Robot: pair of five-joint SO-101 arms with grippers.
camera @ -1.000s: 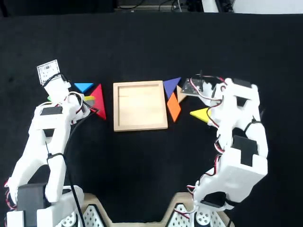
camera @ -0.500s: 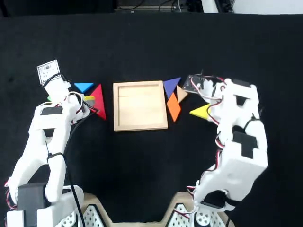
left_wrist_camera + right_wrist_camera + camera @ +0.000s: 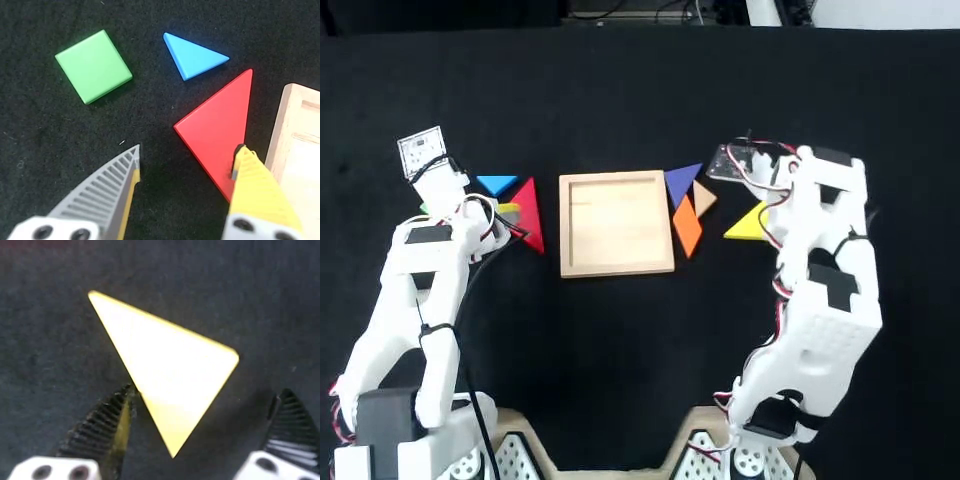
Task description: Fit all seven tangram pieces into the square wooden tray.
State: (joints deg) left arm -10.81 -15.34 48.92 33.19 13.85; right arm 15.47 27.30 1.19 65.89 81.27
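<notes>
A robotics lab bench: a black cloth-covered table (image 3: 620, 90), two white plastic robot arms (image 3: 415, 290) on pale wooden mounts (image 3: 535, 462), and loose dark cables (image 3: 690, 12) at the far edge.

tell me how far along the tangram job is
Done: nothing, the square wooden tray holds no pieces. In hand: the right hand sits open over the yellow triangle piece; the left hand is open above the red triangle piece. Left: all seven, including the green square, blue triangle, purple triangle, orange parallelogram and tan triangle.

Pale wooden tray (image 3: 616, 268), smooth matt yellow triangle (image 3: 170, 370), fuzzy black cloth (image 3: 620, 100)
</notes>
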